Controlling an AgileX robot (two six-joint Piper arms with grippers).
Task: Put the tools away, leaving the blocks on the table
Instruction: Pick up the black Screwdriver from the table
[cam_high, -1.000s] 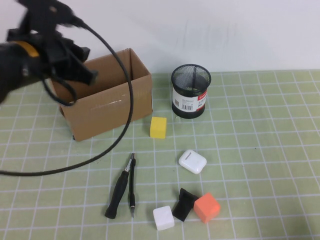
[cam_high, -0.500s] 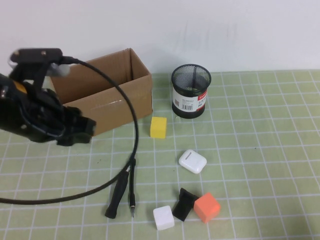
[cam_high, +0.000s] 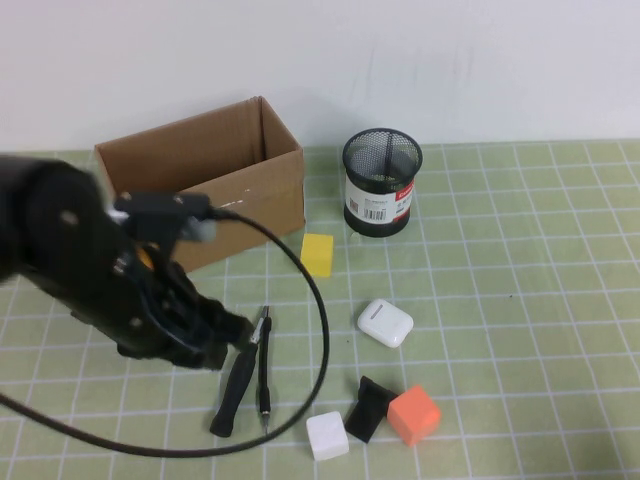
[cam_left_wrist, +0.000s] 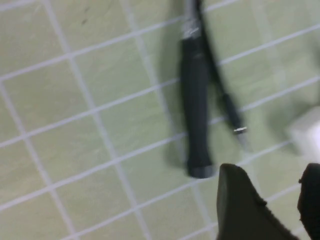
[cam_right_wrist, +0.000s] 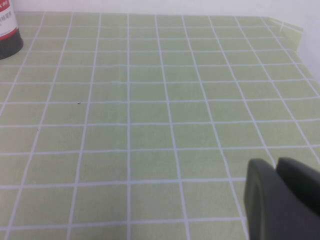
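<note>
The black-handled screwdriver (cam_high: 235, 390) and the thin black pen-like rod (cam_high: 264, 375) lie side by side on the table (cam_high: 520, 330), front left of centre. My left gripper (cam_high: 232, 332) hovers just above and left of their upper ends. In the left wrist view it (cam_left_wrist: 270, 175) is open and empty, next to the screwdriver's handle end (cam_left_wrist: 195, 110) and the rod (cam_left_wrist: 227, 100). The yellow block (cam_high: 317, 254), white block (cam_high: 327, 436) and orange block (cam_high: 413, 415) sit on the table. The scissors are out of view. My right gripper (cam_right_wrist: 272, 165) is shut and empty over bare table.
An open cardboard box (cam_high: 200, 185) stands at the back left and a black mesh cup (cam_high: 382, 182) right of it. A white rounded case (cam_high: 385, 323) lies mid-table. A small black object (cam_high: 368, 408) sits between the white and orange blocks.
My left arm has swung from above the cardboard box forward and down to the screwdriver and rod. Nothing on the table has moved.
</note>
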